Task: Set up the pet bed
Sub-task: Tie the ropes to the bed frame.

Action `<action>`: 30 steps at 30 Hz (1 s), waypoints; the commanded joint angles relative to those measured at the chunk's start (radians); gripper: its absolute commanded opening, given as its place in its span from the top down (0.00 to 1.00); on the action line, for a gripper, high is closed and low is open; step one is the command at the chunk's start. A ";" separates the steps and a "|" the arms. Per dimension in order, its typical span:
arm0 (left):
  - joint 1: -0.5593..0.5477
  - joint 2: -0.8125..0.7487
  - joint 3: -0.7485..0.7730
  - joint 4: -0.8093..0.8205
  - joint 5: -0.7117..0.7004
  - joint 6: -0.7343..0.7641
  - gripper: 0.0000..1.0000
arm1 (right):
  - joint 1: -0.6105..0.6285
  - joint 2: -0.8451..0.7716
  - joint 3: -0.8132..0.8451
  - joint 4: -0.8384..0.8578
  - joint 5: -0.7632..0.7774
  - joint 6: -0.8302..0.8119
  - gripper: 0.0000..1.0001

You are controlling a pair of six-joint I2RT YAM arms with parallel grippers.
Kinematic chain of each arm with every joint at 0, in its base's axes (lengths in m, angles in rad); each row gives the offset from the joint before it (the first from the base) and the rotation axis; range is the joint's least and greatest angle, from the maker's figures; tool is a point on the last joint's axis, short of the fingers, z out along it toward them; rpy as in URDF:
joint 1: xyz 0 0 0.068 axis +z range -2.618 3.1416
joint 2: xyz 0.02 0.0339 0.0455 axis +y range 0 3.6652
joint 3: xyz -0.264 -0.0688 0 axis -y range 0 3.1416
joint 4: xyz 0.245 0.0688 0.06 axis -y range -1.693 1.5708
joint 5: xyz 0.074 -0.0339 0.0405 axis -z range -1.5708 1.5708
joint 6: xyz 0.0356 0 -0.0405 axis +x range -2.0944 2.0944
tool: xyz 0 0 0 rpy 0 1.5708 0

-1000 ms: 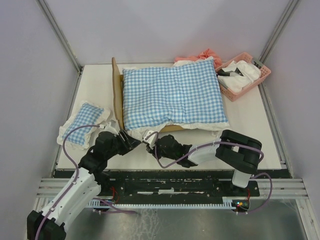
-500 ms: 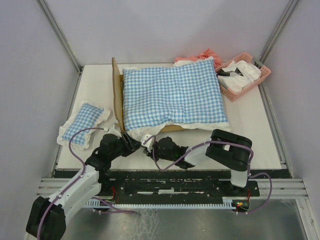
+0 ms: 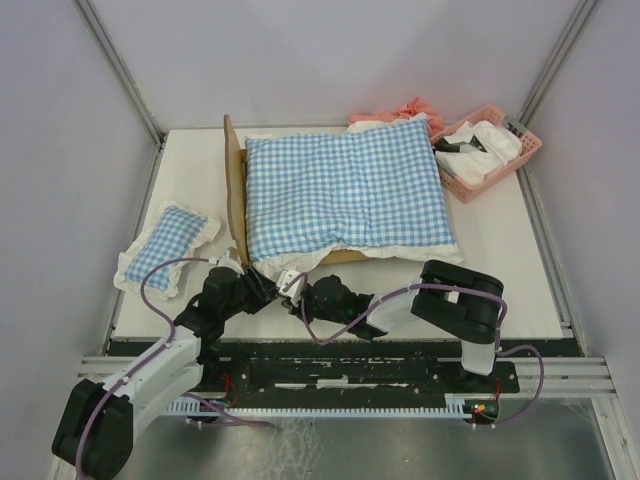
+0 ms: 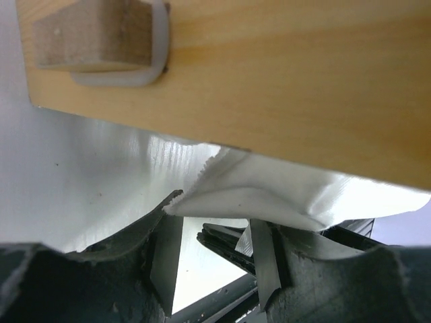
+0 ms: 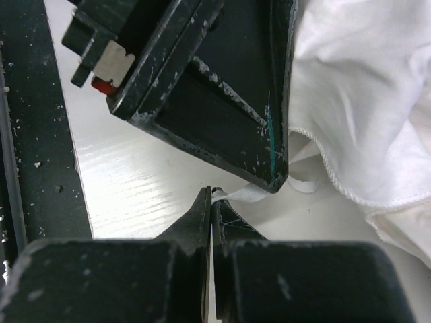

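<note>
Top view: bed (image 3: 234,190) sits on the table (image 3: 500,260) just beyond both tools, with the headboard at its left end and a big checked cushion (image 3: 345,190) covering the rest. Both tools meet at the bed's near-left corner, almost tip to tip. From up here I can't tell either one's opening. Small pillow (image 3: 168,243) lies left of the left tool, well apart. Basket (image 3: 522,150) is far right of the right tool, at the table's back corner.

Left wrist shows what the top view can't: left tool (image 4: 215,235) has its fingers (image 4: 165,259) apart, with a clear gap between the pads. Bed rail (image 4: 283,81) runs straight across above the tips, and a wooden foot (image 4: 94,30) on a white pad sits upper left. A corner of white frill (image 4: 262,195) hangs from under the rail across the tips. It touches the left one and is not clamped.

Right wrist: right tool (image 5: 211,202) has its tips pressed together. A thin white strip (image 5: 237,194) ends right at the tips; pinched or just touching, can't tell. The left tool's dark finger sits just ahead, over the strip. Bunched frill lies to the right. The rail doesn't show here.
</note>
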 commanded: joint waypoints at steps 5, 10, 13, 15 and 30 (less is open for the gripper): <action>-0.006 -0.036 0.010 0.038 0.023 -0.086 0.47 | 0.012 0.002 0.043 0.036 0.017 -0.020 0.98; -0.006 -0.075 0.007 0.017 0.020 -0.105 0.45 | 0.014 0.002 0.050 0.034 0.023 -0.021 0.98; -0.007 -0.070 0.005 0.009 0.002 -0.092 0.46 | 0.018 -0.005 0.052 0.035 0.028 -0.021 0.98; -0.006 -0.046 0.007 0.001 -0.007 -0.088 0.46 | 0.022 -0.010 0.057 0.033 0.032 -0.025 0.98; -0.005 -0.091 0.031 -0.098 -0.131 -0.022 0.97 | 0.014 -0.115 -0.028 -0.046 0.191 -0.043 0.60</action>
